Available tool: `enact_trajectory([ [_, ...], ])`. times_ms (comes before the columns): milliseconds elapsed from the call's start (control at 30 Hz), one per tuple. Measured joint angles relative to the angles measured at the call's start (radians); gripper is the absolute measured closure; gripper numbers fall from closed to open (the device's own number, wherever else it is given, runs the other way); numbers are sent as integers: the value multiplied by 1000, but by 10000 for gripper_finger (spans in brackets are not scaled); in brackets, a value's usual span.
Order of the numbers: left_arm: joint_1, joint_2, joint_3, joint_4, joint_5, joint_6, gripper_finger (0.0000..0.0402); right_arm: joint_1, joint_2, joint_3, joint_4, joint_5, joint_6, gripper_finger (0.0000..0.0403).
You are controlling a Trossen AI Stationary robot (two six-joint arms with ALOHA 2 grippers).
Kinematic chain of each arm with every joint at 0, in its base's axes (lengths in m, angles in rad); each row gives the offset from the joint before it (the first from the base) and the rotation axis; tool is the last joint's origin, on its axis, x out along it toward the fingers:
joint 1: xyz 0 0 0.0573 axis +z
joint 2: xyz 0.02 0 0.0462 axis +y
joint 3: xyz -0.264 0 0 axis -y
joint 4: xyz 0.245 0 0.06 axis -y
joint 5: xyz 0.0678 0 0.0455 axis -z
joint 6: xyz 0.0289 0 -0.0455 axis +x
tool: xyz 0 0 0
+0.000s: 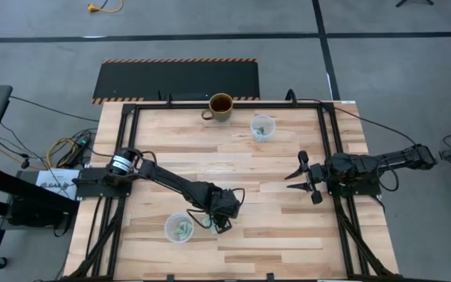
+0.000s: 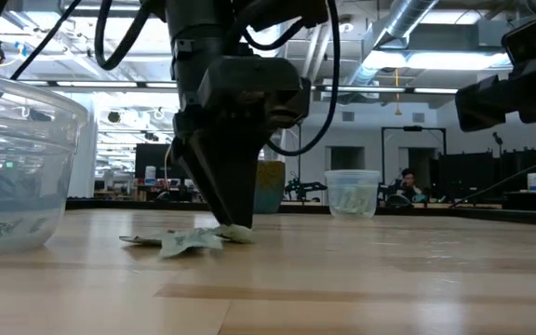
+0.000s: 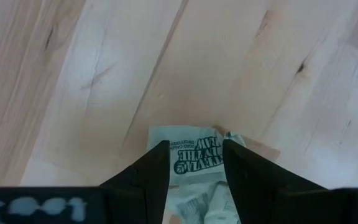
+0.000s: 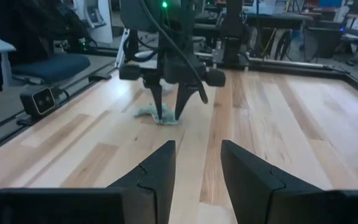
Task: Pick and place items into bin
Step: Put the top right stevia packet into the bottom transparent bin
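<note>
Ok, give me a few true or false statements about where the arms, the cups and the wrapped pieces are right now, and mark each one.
1. The left gripper has its fingers down around a wrapped piece on the table. True.
2. The right gripper holds a wrapped piece. False: it is empty and open, off to the right side.
3. A brown mug stands at the table's far edge. True.
4. Only one clear cup is out. False: two, one near, one far.

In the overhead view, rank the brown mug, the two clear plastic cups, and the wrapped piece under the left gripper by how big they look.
1. Brown mug.
2. The near clear cup and the far clear cup look alike; not ranked.
3. The wrapped piece under the left gripper, mostly hidden.
</note>
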Motion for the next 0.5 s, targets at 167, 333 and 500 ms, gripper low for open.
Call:
enact_trajectory([
  [167, -1, 0, 0, 0, -1, 1, 264, 0, -2, 0, -3, 0, 0, 280],
  [333, -1, 0, 0, -13, 5, 18, 264, 0, -3, 0, -2, 0, 0, 280],
  [500, -2, 0, 0, -24, -7, 18, 264, 0, -3, 0, -3, 0, 0, 280],
])
